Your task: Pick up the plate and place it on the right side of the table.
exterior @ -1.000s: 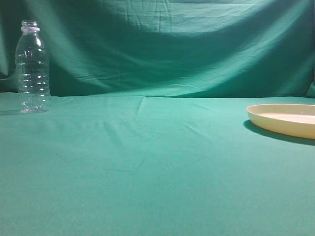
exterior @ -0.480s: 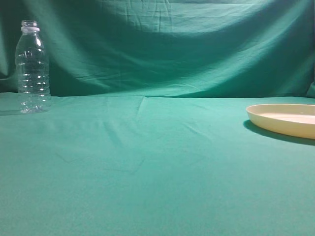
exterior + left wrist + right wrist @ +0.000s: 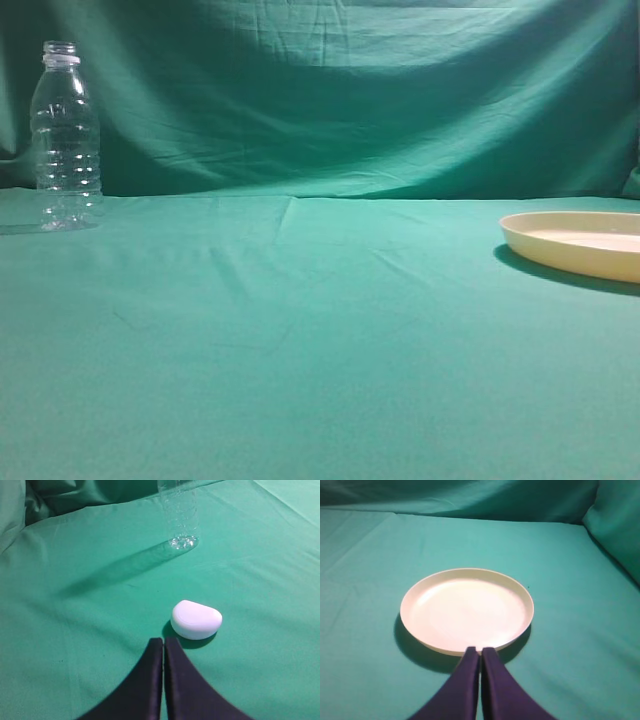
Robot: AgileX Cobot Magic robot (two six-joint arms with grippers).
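Observation:
The cream-yellow plate (image 3: 585, 243) lies flat on the green cloth table (image 3: 320, 340) at the right edge of the exterior view, partly cut off by the frame. It shows whole in the right wrist view (image 3: 466, 609). My right gripper (image 3: 480, 651) is shut and empty, its tips over the plate's near rim. My left gripper (image 3: 163, 641) is shut and empty, just short of a small white rounded object (image 3: 196, 619). Neither gripper shows in the exterior view.
A clear ribbed plastic bottle (image 3: 67, 138) stands upright at the far left of the table; its base shows in the left wrist view (image 3: 181, 525). The wrinkled darker green backdrop cloth (image 3: 340, 90) rises behind the table.

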